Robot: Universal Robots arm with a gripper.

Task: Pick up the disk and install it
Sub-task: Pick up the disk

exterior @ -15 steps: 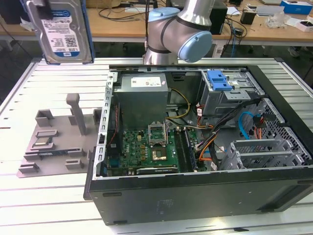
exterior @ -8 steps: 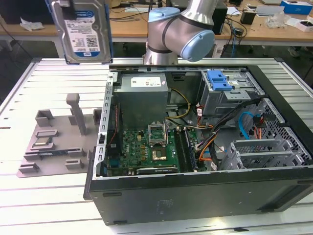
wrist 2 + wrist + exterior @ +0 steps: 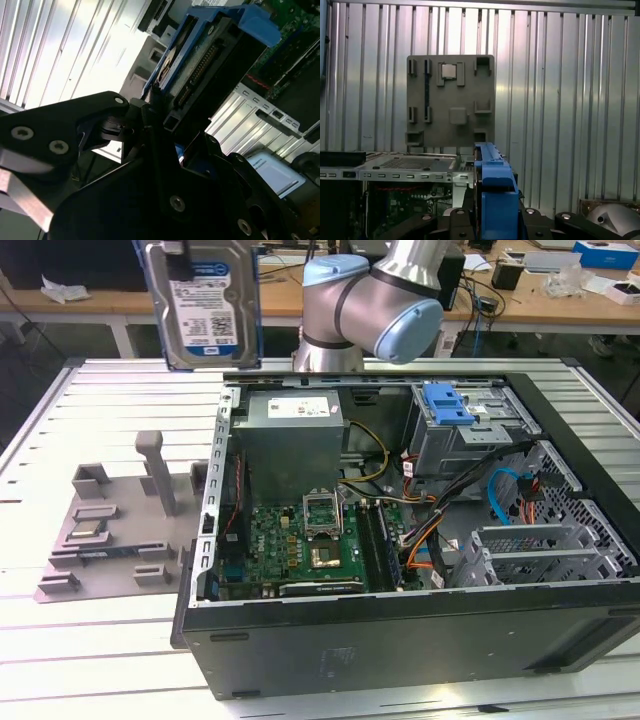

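Note:
The disk hangs upright high above the table, towards the exterior view's left of the open computer case. Its blue-and-white label faces the exterior camera and a blue carrier frame runs along its edges. My gripper grips its upper end at the top of that view. In the second wrist view the black fingers are shut on the disk, whose connector edge and blue frame face the camera. In the first wrist view the blue carrier edge stands between the gripper's black jaws.
The case lies open on a slatted metal table. It holds a grey power-supply box, a motherboard and a grey drive cage with a blue latch. A grey fixture plate lies to its left. The arm rises behind the case.

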